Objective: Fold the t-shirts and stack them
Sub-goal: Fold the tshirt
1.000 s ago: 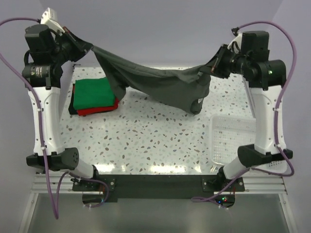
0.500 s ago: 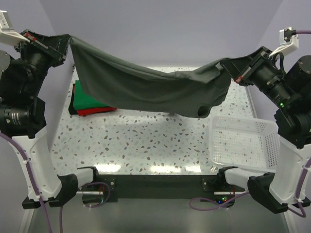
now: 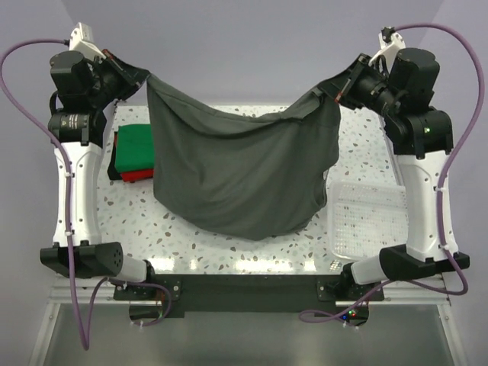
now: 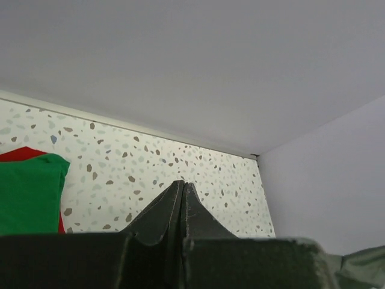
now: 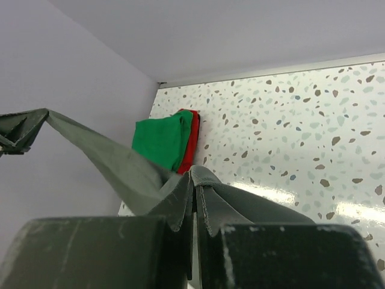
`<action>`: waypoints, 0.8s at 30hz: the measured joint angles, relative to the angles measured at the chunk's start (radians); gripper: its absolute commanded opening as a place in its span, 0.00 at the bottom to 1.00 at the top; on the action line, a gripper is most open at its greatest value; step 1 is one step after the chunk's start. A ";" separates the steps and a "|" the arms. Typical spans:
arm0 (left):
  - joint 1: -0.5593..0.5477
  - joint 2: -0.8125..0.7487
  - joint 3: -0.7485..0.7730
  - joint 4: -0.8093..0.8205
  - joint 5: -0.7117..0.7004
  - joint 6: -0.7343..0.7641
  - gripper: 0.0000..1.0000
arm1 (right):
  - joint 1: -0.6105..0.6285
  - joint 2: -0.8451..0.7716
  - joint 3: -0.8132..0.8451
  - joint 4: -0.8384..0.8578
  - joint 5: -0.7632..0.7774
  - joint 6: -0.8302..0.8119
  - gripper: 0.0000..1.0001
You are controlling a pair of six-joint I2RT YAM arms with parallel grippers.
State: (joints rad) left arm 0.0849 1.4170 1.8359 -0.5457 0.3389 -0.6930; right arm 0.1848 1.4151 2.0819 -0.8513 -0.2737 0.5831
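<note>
While both pincers hold it up, the large dark charcoal-grey cloth t-shirt (image 3: 244,179) hangs as a wide sheet between them.
The left gripper (image 3: 136,76), at 10 o'clock in the overhead view, pinches one top corner with its fingers pressed together. The right gripper (image 3: 337,90), at 2 o'clock, pinches the other, cloth caught between its tips. The sagging lower edge reaches toward 6 o'clock over the speckled white table (image 3: 191,229). At 9 o'clock a bright green folded t-shirt (image 3: 136,146) lies on a red folded t-shirt (image 3: 137,176); a white plastic mesh basket (image 3: 366,221) sits at 4 o'clock.
</note>
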 measured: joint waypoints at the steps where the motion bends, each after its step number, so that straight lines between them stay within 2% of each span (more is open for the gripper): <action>1: 0.000 0.011 0.000 0.005 0.007 -0.003 0.00 | 0.000 0.011 0.002 0.005 0.002 -0.002 0.00; 6: 0.000 0.014 0.013 0.058 0.043 -0.021 0.00 | 0.000 0.051 0.053 0.031 0.029 -0.020 0.00; 12: 0.000 -0.020 0.035 0.127 0.059 -0.033 0.00 | 0.000 0.001 0.073 0.111 0.077 -0.051 0.00; 17: 0.000 -0.116 0.039 0.151 0.043 -0.045 0.00 | 0.000 -0.107 0.053 0.185 0.111 -0.073 0.00; 24: 0.000 -0.312 0.023 0.168 -0.057 -0.048 0.00 | 0.000 -0.236 0.053 0.255 0.126 -0.079 0.00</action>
State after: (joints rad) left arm 0.0849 1.1053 1.8584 -0.3779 0.2821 -0.7410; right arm 0.1848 1.1793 2.1349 -0.5964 -0.1482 0.5041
